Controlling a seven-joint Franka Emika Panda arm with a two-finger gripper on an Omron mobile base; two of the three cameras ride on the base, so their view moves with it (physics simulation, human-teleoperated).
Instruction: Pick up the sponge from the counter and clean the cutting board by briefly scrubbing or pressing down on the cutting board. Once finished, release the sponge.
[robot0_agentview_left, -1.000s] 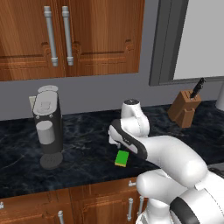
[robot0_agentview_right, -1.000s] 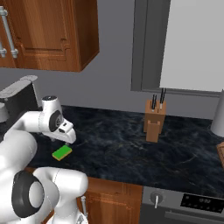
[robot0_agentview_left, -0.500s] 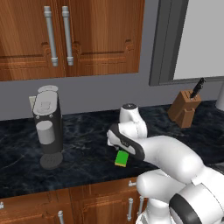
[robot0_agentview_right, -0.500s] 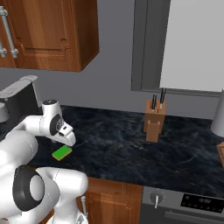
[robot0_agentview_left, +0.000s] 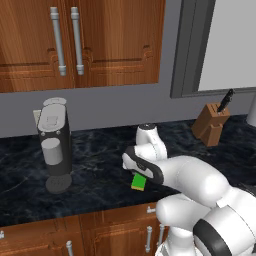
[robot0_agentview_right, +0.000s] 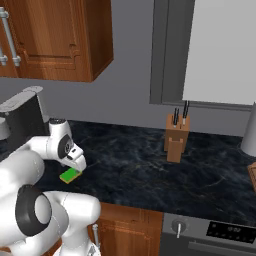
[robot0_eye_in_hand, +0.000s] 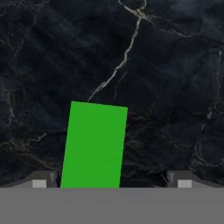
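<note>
Green sponge (robot0_eye_in_hand: 93, 144) sits flat on the dark marble counter (robot0_eye_in_hand: 175, 65), and we've got the gripper (robot0_eye_in_hand: 109, 181) right over it, jaws spread wide and empty. It's off-centre toward one fingertip, so closing now could just shove it sideways.

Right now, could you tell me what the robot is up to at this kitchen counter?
The arm is bent low over the dark counter, with its gripper open and poised straight above the green sponge. In the hand view the sponge lies flat on the counter between the two fingertips, nearer one of them, and nothing is gripped yet. The sponge sits near the counter's front edge. A coffee machine stands to the left and a knife block further right along the counter.
</note>
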